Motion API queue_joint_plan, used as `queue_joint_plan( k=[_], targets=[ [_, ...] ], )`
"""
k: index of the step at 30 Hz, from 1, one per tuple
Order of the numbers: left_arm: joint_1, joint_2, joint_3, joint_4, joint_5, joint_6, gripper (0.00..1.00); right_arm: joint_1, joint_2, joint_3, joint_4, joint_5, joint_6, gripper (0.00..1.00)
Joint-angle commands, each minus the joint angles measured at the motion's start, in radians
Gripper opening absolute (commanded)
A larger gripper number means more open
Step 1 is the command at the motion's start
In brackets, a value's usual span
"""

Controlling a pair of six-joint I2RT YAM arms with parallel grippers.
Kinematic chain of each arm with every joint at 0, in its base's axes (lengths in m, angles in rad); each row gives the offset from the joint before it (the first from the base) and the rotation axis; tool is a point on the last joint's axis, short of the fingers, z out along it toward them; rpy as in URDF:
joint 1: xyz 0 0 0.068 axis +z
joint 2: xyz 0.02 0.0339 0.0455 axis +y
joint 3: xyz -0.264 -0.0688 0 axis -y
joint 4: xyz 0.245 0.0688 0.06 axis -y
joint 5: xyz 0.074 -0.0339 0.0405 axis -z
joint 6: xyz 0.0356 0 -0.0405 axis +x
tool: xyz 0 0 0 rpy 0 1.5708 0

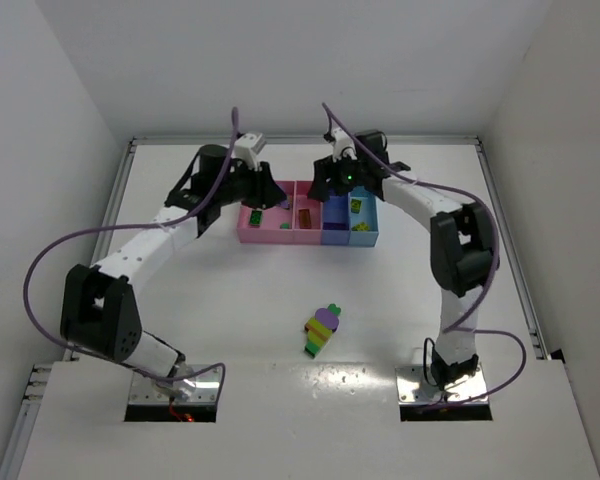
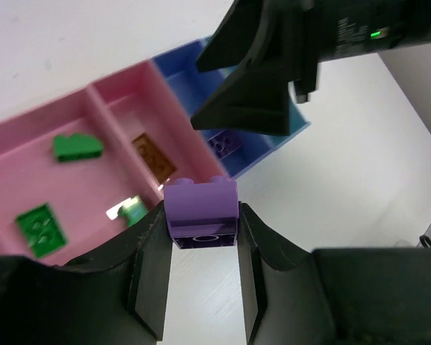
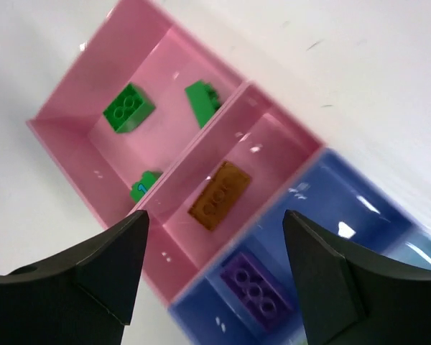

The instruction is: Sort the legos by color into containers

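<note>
reaching over the bins (image 1: 280, 238), the left gripper (image 2: 201, 224) clamps a purple brick (image 2: 201, 205) while the right gripper (image 3: 215, 224) hangs with jaws apart.

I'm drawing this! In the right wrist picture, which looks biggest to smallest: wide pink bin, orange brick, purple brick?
Largest: wide pink bin.
Then purple brick and orange brick, which look about alike, so I won't rank them.
</note>
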Motion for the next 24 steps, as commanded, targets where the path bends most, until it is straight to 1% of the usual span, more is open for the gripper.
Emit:
queue_joint_plan(
  k=[1,2,5,8,9,11,13,14,15,16,17,18,19,22,23,24],
  targets=[
    [-0.073,0.095,0.098,0.061,-0.041,-0.012,0.00,-0.046,-0.216,-0.007,-0.004,0.153,0.007,0.76],
    [-0.106,0.125,0.145,0.061,-0.050,-0.021,0.00,-0.060,-0.238,-0.007,-0.037,0.178,0.007,0.78],
    [-0.148,0.233,0.213,0.061,-0.069,-0.021,0.00,-0.126,-0.323,-0.042,-0.182,0.233,-0.035,0.80],
    [-0.170,0.339,0.288,0.070,-0.069,-0.041,0.00,-0.189,-0.403,-0.140,-0.275,0.233,-0.104,0.83],
    [-0.179,0.363,0.323,0.070,-0.069,-0.041,0.00,-0.203,-0.457,-0.168,-0.290,0.233,-0.117,0.83],
    [-0.188,0.412,0.356,0.070,-0.051,-0.052,0.00,-0.239,-0.494,-0.220,-0.363,0.233,-0.135,0.83],
    [-0.188,0.477,0.399,0.061,-0.050,-0.052,0.00,-0.285,-0.535,-0.264,-0.399,0.184,-0.149,0.83],
    [-0.188,0.498,0.416,0.052,-0.050,-0.052,0.03,-0.302,-0.552,-0.283,-0.410,0.143,-0.149,0.84],
    [-0.199,0.521,0.432,0.051,-0.038,-0.061,0.04,-0.318,-0.568,-0.315,-0.410,0.126,-0.149,0.88],
    [-0.199,0.570,0.475,0.035,-0.024,-0.061,0.10,-0.339,-0.592,-0.329,-0.410,0.115,-0.149,0.91],
    [-0.199,0.593,0.495,0.022,-0.015,-0.061,0.13,-0.348,-0.601,-0.338,-0.423,0.091,-0.160,0.92],
    [-0.199,0.613,0.524,0.022,-0.005,-0.061,0.16,-0.349,-0.611,-0.353,-0.434,0.080,-0.160,0.92],
    [-0.199,0.645,0.538,0.022,0.005,-0.070,0.22,-0.359,-0.611,-0.363,-0.434,0.071,-0.176,0.92],
    [-0.208,0.681,0.571,0.022,0.026,-0.070,0.32,-0.359,-0.650,-0.396,-0.448,0.012,-0.226,0.92],
    [-0.219,0.692,0.583,0.022,0.026,-0.070,0.38,-0.347,-0.660,-0.409,-0.462,-0.012,-0.265,0.92],
    [-0.219,0.692,0.583,0.022,0.026,-0.070,0.40,-0.347,-0.673,-0.409,-0.477,-0.021,-0.288,0.92]
  ],
)
